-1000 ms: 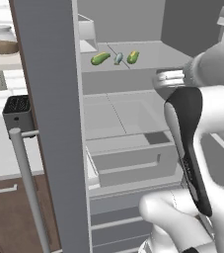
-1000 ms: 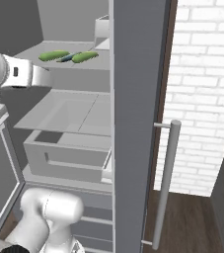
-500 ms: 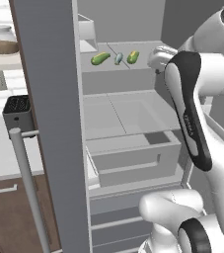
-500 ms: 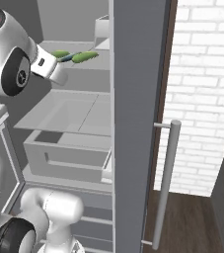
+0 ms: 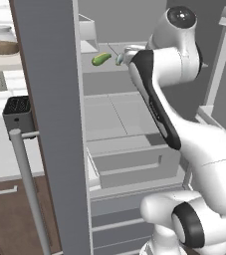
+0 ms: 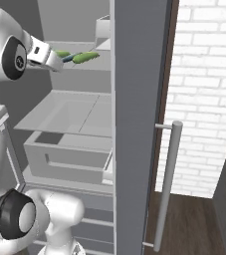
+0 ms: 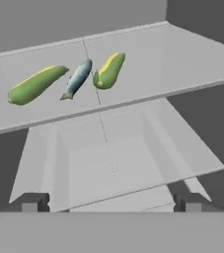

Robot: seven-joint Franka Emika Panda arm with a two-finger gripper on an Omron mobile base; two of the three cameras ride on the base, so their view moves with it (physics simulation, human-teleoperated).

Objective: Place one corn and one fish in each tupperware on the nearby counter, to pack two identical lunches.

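Two green-and-yellow corn cobs, one at the left (image 7: 36, 83) and one at the right (image 7: 108, 70), lie on the upper fridge shelf (image 7: 182, 64) with a small grey-blue fish (image 7: 78, 78) between them. My gripper (image 7: 111, 202) is open, its two dark fingertips (image 7: 29, 201) apart with nothing between them, and it hangs at the shelf's front edge. From the left base view one corn (image 5: 101, 59) shows just left of my hand (image 5: 126, 54). The counter (image 5: 5, 162) runs at the left. The tupperware is out of view.
The open fridge door (image 5: 50, 99) with its long grey handle (image 5: 27, 189) stands at my left. A lower shelf (image 5: 114, 114) and a pulled-out drawer (image 5: 134, 164) sit under the upper shelf. A dark toaster (image 5: 17, 112) stands on the counter. A white brick wall (image 6: 204, 99) is at the right.
My arm has swung up and in toward the upper shelf, bringing the hand level with the corn and fish. The jaws have stayed open. The food has not moved.
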